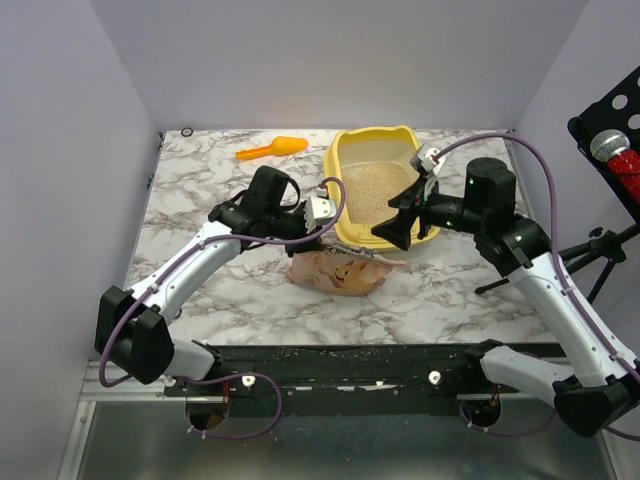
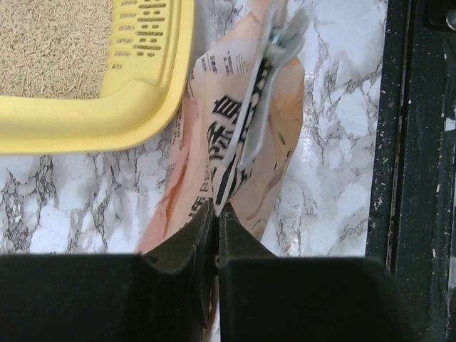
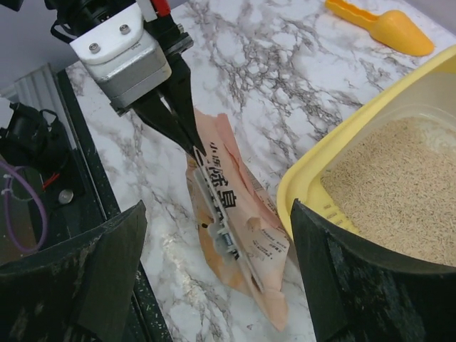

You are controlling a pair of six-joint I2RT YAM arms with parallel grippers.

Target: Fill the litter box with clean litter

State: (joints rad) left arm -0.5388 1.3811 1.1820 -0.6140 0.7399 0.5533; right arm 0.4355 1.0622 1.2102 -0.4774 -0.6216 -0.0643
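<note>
Left gripper (image 2: pixel 216 208) clamped the printed pink bag (image 2: pixel 285 142) just beside the litter box (image 2: pixel 107 114); right gripper (image 3: pixel 217 235) hung wide apart, empty.

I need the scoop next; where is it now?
In the top view the orange scoop lies on the marble table near its far edge, just left of the litter box.

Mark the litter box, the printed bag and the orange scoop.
litter box (image 2: pixel 85 125): left wrist view, on its yellow rim.
bag (image 3: pixel 246 239): right wrist view, middle of the printed face.
scoop (image 1: pixel 272 149): top external view, where handle meets bowl.
</note>
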